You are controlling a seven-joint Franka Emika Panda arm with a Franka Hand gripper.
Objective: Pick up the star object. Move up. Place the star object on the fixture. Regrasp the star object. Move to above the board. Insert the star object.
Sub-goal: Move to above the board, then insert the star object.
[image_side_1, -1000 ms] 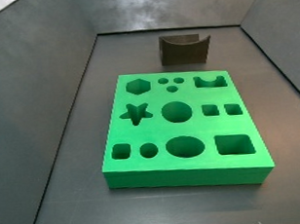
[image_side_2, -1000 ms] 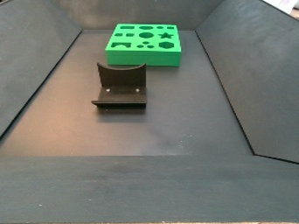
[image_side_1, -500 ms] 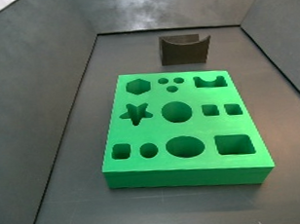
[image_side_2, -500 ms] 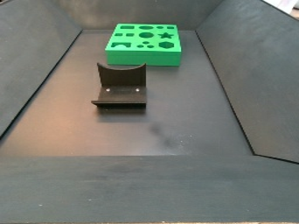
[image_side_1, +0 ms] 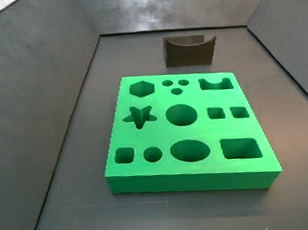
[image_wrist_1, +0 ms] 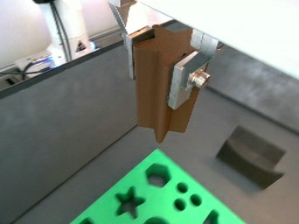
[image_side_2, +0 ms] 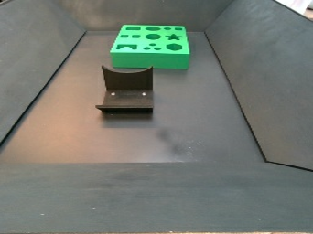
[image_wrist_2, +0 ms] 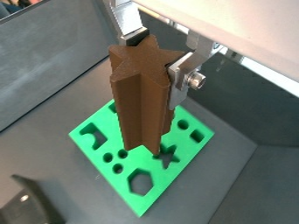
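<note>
- Pinching the star object (image_wrist_1: 160, 83) between its silver fingers (image_wrist_1: 184, 77), the end effector (image_wrist_1: 158, 54) shows only in the wrist views — neither side view catches it.
- Star object (image_wrist_2: 142, 96): tall brown prism with ridged sides, hanging upright, lower end free in the air above the board (image_wrist_2: 105, 140); nothing touches that end.
- One finger plate (image_wrist_2: 184, 72) with its screw lies flat against the prism's side in both wrist views; the opposite finger is mostly hidden behind the prism.
- Board (image_side_1: 186, 129) — bright green slab flat on the dark tabletop (image_side_1: 75, 183); all holes look vacant in both side views.
- Star-shaped hole (image_side_1: 139, 116) sits at about 9 o'clock from the board's centre in a side view; in a wrist view the hole (image_wrist_2: 169, 157) shows just past the prism's lower tip.
- Fixture (image_side_1: 189, 49): dark block with curved notch, at 12 o'clock beyond the board's far edge, apart from it, nothing on it.
- Other side view: fixture (image_side_2: 126, 90) nearer the camera, board (image_side_2: 152, 45) at 12 o'clock from it, well apart.
- Fixture (image_wrist_1: 251, 156) also visible in a wrist view, beside the board's corner (image_wrist_1: 152, 197).
</note>
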